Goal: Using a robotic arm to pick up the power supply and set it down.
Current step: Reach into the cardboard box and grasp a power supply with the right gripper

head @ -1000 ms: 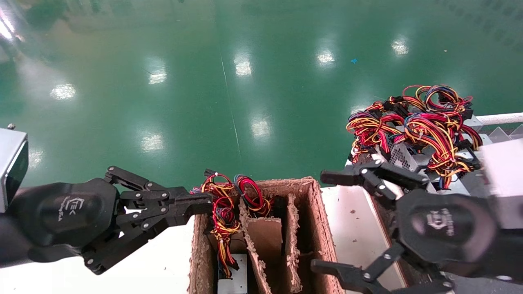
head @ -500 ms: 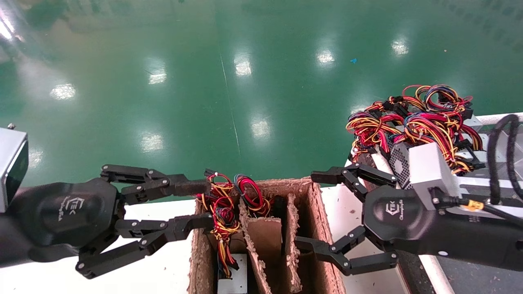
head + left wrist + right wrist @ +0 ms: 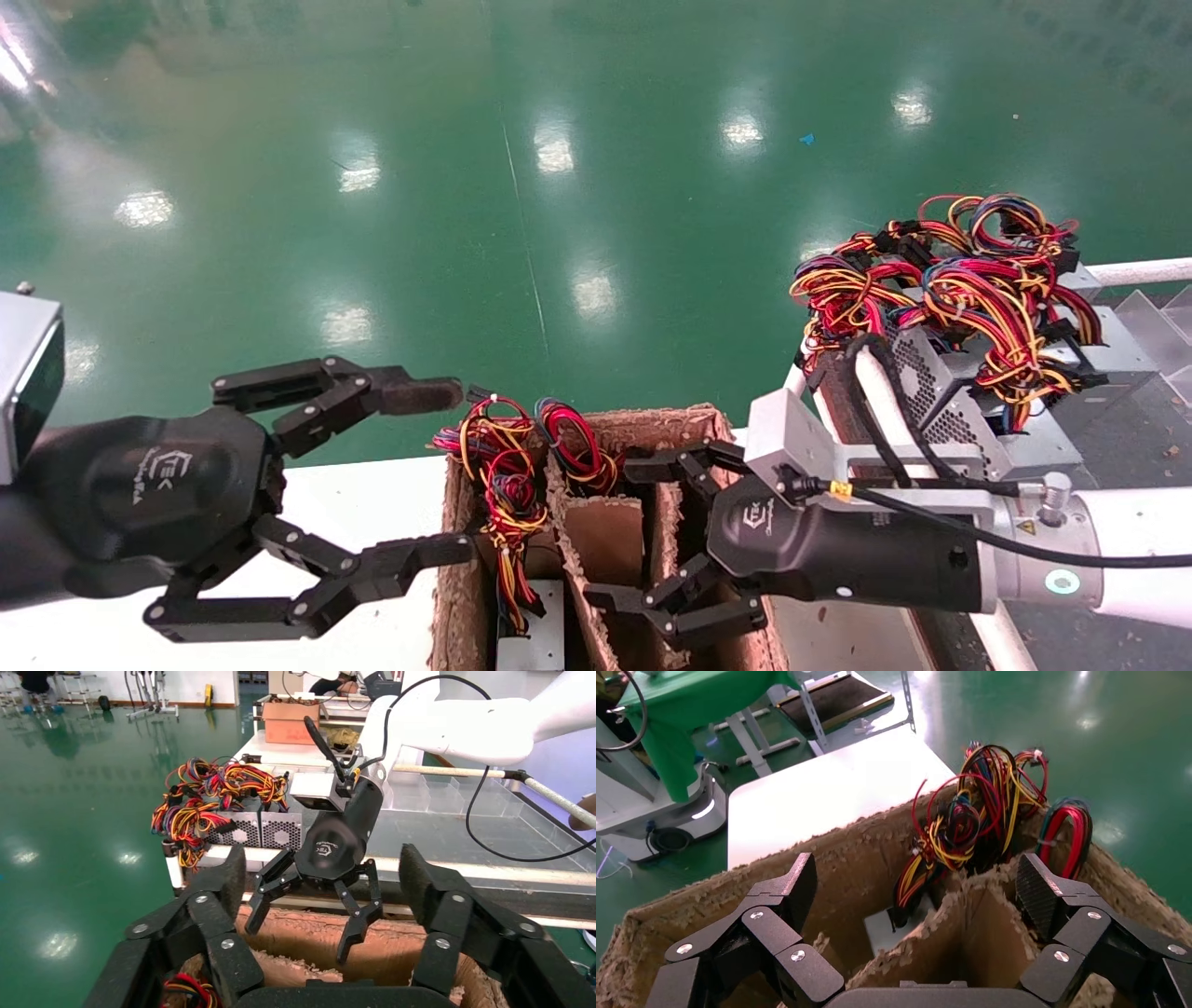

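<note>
We see the right hand (image 3: 619,531), fingers apart, over the cardboard box (image 3: 722,466); the left hand (image 3: 447,475) is spread beside its power supply (image 3: 521,643).

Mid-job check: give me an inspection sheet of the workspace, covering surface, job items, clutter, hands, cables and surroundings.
Surface: white table, under a ragged cardboard box with dividers.
Job items: one power supply in the box's left compartment, wires sticking up; more power supplies piled at right.
Clutter: cardboard crumbs on the table.
Hands: left hand open at the box's left wall; right hand open over the middle compartments, holding nothing.
Cables: black cable along the right arm.
Surroundings: green glossy floor.
</note>
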`<action>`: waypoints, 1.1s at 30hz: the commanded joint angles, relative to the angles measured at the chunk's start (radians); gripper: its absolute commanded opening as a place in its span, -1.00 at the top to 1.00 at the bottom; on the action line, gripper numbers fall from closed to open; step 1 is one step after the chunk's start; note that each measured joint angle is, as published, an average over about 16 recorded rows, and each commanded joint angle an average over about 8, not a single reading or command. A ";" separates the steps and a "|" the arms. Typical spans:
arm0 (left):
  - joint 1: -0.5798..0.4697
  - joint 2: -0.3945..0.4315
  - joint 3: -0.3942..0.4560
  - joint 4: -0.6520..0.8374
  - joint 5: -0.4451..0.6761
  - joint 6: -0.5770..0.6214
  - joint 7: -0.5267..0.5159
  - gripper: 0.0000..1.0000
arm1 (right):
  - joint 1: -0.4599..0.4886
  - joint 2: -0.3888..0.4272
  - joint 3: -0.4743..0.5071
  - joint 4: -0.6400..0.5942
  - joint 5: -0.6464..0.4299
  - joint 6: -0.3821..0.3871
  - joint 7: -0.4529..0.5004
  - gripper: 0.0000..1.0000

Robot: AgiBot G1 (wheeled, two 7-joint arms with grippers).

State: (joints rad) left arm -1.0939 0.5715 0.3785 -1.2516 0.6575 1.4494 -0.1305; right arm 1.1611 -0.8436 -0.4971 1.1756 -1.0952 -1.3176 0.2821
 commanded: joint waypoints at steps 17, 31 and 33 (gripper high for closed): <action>0.000 0.000 0.000 0.000 0.000 0.000 0.000 -1.00 | 0.023 -0.119 -0.065 -0.088 -0.087 0.051 -0.002 -1.00; 0.000 0.000 0.000 0.001 -0.001 0.000 0.000 -1.00 | 0.080 -0.289 -0.096 -0.329 -0.130 0.102 -0.096 1.00; 0.000 0.000 0.000 0.001 -0.001 0.000 0.000 -1.00 | 0.093 -0.311 -0.096 -0.372 -0.126 0.095 -0.120 1.00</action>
State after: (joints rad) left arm -1.0938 0.5713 0.3785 -1.2510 0.6569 1.4492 -0.1304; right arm 1.2533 -1.1471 -0.5925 0.8147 -1.2190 -1.2303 0.1646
